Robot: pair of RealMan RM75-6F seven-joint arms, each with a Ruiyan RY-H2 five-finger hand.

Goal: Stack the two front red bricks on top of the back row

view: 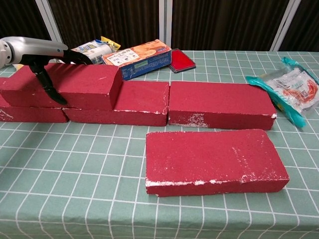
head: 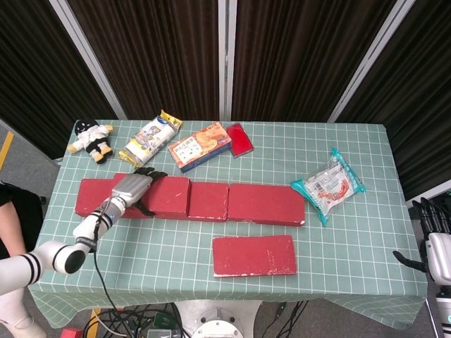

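A back row of red bricks (head: pixel 264 203) (view: pixel 219 104) runs across the table. One more red brick (head: pixel 165 195) (view: pixel 75 85) lies on top of the row's left part. My left hand (head: pixel 132 186) (view: pixel 35 49) grips this top brick, with the fingers over its top and the thumb down its front face. A single red brick (head: pixel 254 255) (view: pixel 214 162) lies flat in front of the row, apart from it. My right hand (head: pixel 435 243) hangs off the table's right edge, fingers apart, holding nothing.
Behind the row lie a plush doll (head: pixel 91 139), a snack bag (head: pixel 149 139) (view: pixel 92 50), an orange box (head: pixel 199 146) (view: pixel 139 58) and a small red case (head: pixel 239 139) (view: pixel 182 61). A noodle packet (head: pixel 328 184) (view: pixel 289 87) sits at the right.
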